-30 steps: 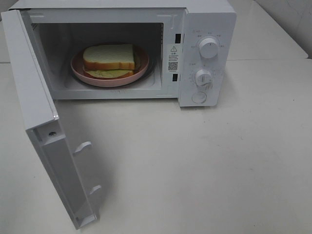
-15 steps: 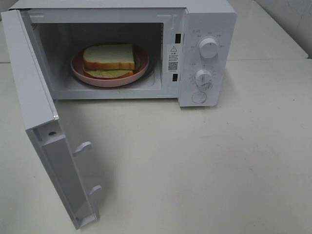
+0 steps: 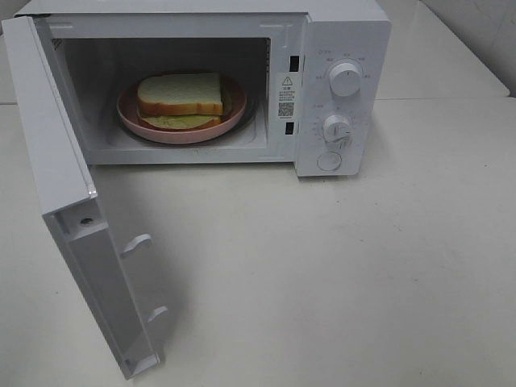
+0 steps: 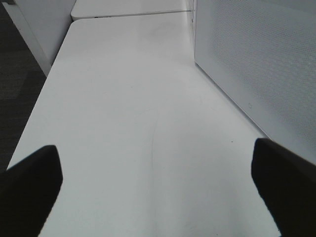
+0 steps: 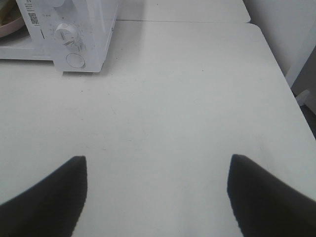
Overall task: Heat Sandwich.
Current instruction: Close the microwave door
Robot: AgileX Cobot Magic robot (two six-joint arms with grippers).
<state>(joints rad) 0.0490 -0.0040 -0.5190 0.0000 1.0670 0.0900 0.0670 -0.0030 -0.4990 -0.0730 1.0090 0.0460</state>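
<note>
Left fingers [image 4: 29, 187] splayed wide, empty, over smooth white tabletop [image 4: 123, 98] beside a finely dotted white panel [image 4: 256, 59]. Right fingers [image 5: 44, 197] likewise parted, gripping nothing. Sandwich [image 3: 181, 94], soft white bread with tan crust, on the round pink plate [image 3: 236, 111] inside the microwave [image 3: 343, 32]. Loading apparently done; closing not yet begun. Next, probably: push the flat hinged door [image 3: 56, 161], standing wide open, shut; then twist a round knob [image 3: 336, 129].
</note>
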